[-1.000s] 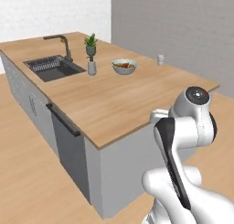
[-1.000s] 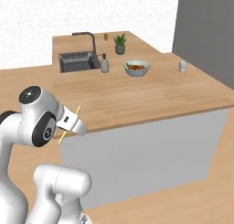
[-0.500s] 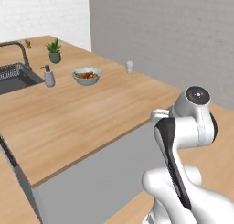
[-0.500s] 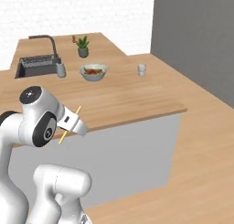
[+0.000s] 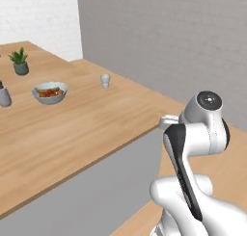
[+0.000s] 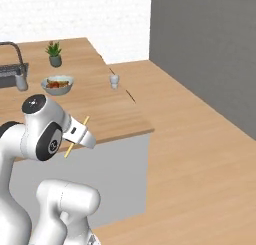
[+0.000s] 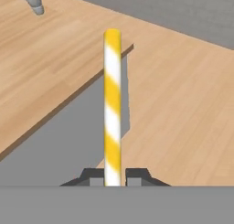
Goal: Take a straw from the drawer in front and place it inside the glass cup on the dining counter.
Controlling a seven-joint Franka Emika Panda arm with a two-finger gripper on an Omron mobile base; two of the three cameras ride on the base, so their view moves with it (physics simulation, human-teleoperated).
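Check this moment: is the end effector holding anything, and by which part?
Yes. The end effector is shut on the straw, gripping it near its middle; in the hand view about half of its yellow-and-white length sticks out beyond the fingertips.

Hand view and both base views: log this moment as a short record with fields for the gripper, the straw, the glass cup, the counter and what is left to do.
gripper: shut on the straw, held back from the counter's edge
straw: yellow-and-white striped, clamped near its middle between the fingertips
glass cup: upright on the dining counter, near its far edge, apart from the fruit bowl
dining counter: light wooden top, grey sides
other items: potted plant beyond the bowl
left to do: straw not yet in the cup
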